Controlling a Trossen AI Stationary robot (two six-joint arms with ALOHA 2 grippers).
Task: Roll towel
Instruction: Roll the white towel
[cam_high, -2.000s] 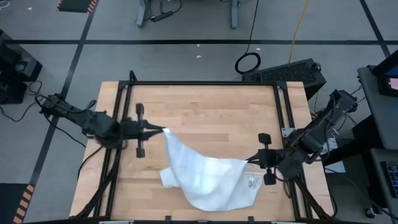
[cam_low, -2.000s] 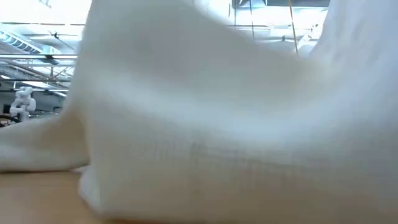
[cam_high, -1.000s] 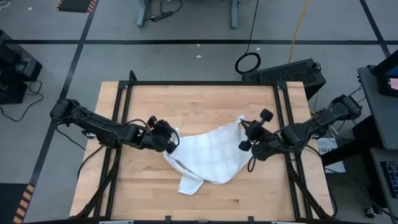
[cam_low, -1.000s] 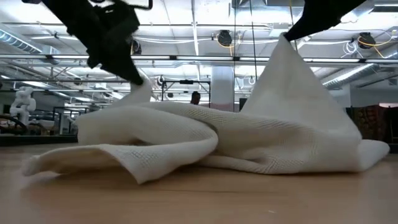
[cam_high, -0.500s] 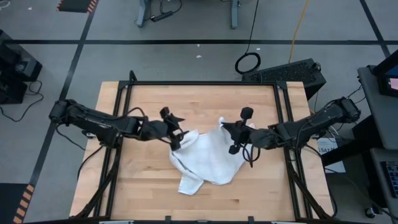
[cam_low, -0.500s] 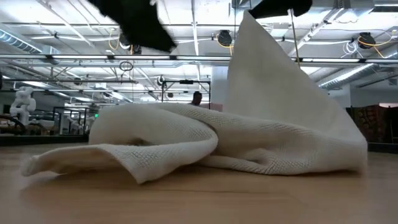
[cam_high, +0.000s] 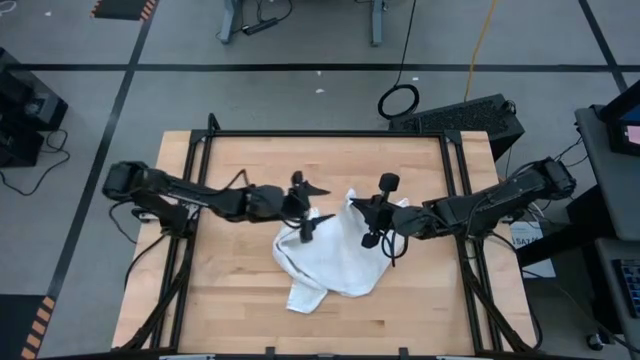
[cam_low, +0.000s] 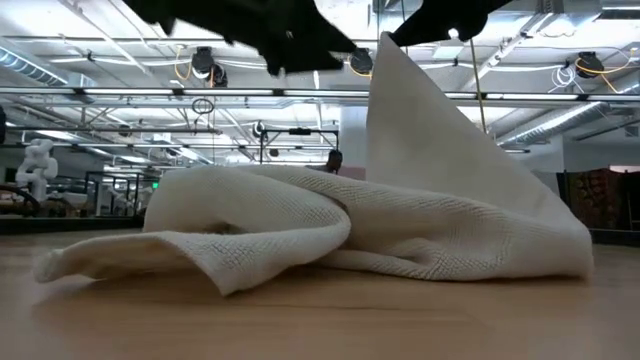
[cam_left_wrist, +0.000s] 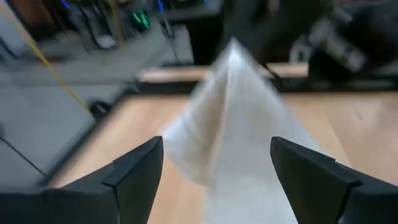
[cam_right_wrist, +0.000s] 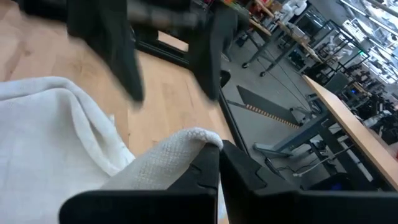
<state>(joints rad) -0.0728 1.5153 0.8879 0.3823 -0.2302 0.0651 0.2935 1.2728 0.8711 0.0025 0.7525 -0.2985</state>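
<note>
The towel, white with a faint check, lies crumpled at the middle of the wooden table. One corner is pulled up into a tent-like peak; the rest lies in loose folds on the wood. My right gripper reaches in from the table's right and is shut on the top of that peak. My left gripper reaches in from the left and hovers just left of the peak. It is open, with nothing between its fingers, and it faces the raised cloth. My right gripper pinches the towel's raised corner between its two shut fingers. It comes roughly level from the table's right. The cloth hangs from the fingers as a taut peak, and the towel's lower part rests on the table.
Black frame rails run along the table's left, far and right sides. Bare wood shows beyond the towel and along the near edge. A black keyboard-like box and a cable coil lie on the floor beyond the far right corner.
My left gripper has opened, let go of the towel and moved right toward the raised peak. The towel's left part now lies slack on the table. My right gripper, still shut on its corner, has carried it toward the table's middle, so the peak stands narrower and steeper.
</note>
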